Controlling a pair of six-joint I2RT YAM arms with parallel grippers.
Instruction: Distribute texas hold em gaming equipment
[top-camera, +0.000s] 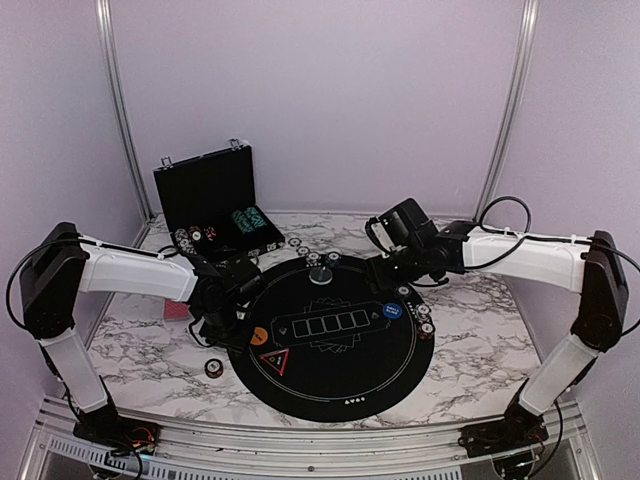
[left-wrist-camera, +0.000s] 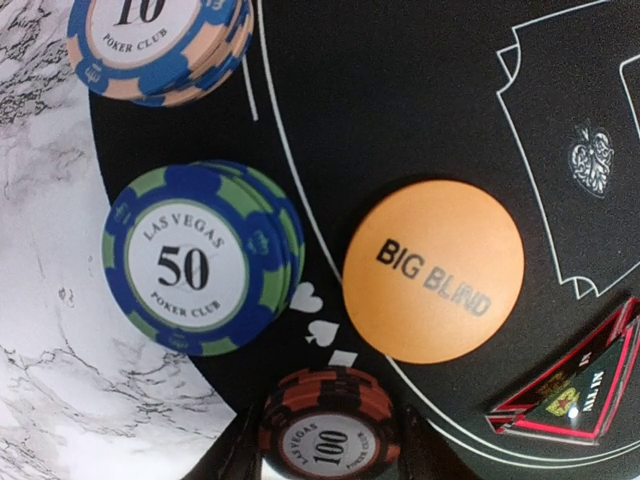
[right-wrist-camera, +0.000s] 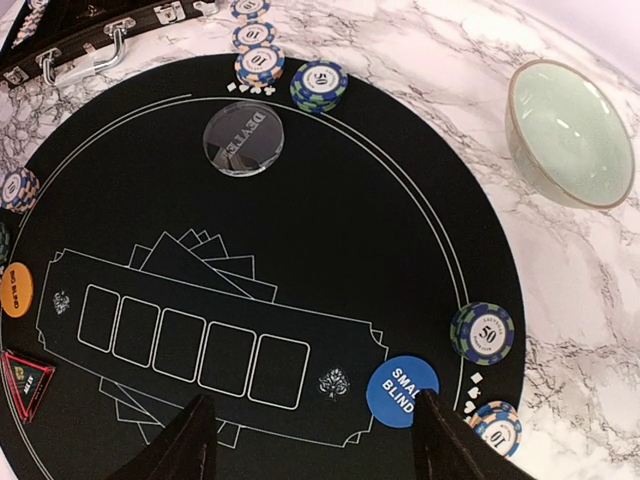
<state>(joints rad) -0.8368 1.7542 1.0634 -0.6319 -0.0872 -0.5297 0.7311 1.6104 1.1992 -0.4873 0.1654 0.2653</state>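
In the left wrist view my left gripper (left-wrist-camera: 328, 458) is shut on a small stack of red-and-black 100 chips (left-wrist-camera: 330, 415) at the black mat's left rim. A blue-and-green 50 stack (left-wrist-camera: 200, 265), a 10 stack (left-wrist-camera: 160, 40) and the orange Big Blind disc (left-wrist-camera: 433, 272) lie just beyond it. My right gripper (right-wrist-camera: 320, 450) hangs open and empty above the mat. The blue Small Blind disc (right-wrist-camera: 398, 390) lies partly under its right finger (right-wrist-camera: 450, 445), beside a 50 stack (right-wrist-camera: 483, 332) and a 10 stack (right-wrist-camera: 495, 425). The clear dealer disc (right-wrist-camera: 243, 138) lies at the far side. A pinkish-red card (top-camera: 176, 310) shows under the left arm.
The open black case (top-camera: 215, 200) with chips stands at the back left. A pale green bowl (right-wrist-camera: 570, 130) sits on the marble right of the round mat (top-camera: 330, 390). A triangular red-edged marker (left-wrist-camera: 570, 390) lies on the mat's left. Several chips lie on the marble.
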